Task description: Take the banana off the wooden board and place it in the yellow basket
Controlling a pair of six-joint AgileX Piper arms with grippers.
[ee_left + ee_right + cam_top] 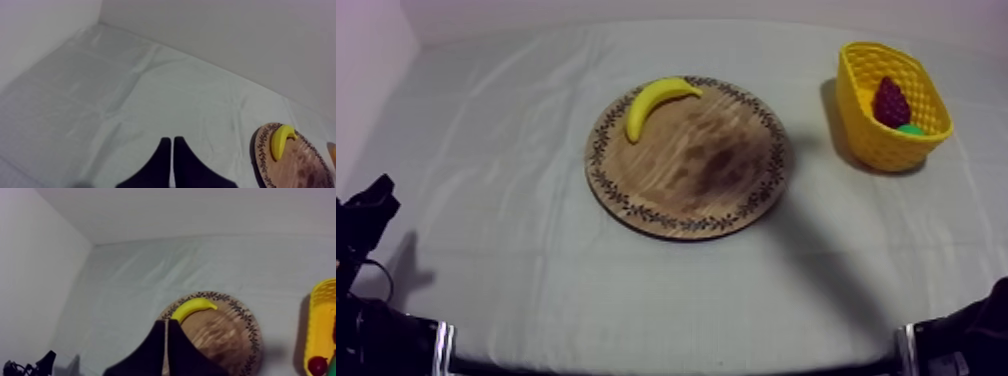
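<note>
The yellow banana lies on the far left part of the round wooden board, which sits mid-table. The yellow basket stands at the far right of the table, with a small red fruit and something green inside. My left gripper is shut on nothing, low at the table's left side, and the banana lies well off to its right. My right gripper is also shut on nothing, back from the board, with the banana far below its tips.
The grey-white cloth spreads bare around the board. A pale wall runs along the table's left and far sides. My left arm sits at the lower left edge, my right arm at the lower right.
</note>
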